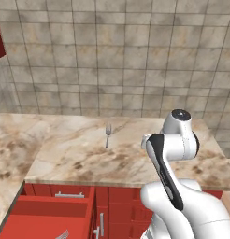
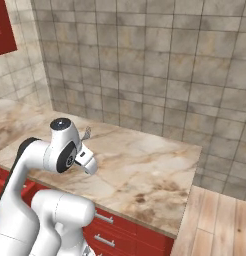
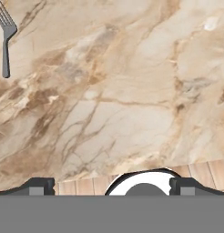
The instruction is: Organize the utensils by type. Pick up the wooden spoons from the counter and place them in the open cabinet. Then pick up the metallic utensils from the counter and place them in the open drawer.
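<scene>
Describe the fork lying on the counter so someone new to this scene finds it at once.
Start at the beige marbled counter below the tiled wall. Toward its back lies one thin grey fork, tines pointing at the wall. Another fork lies in the open red drawer below, not on stone.

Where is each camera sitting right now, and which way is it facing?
Left base view: behind the arm to its left, facing the counter and tiled wall; the white arm rises lower right; the open drawer sits lower left.
Right base view: behind the arm to its right, facing the same counter; the arm rises lower left.
Hand view: on the hand, looking down at the counter; the open gripper has its finger tips at the bottom.
Shared: all three views show the fork on the counter.
</scene>
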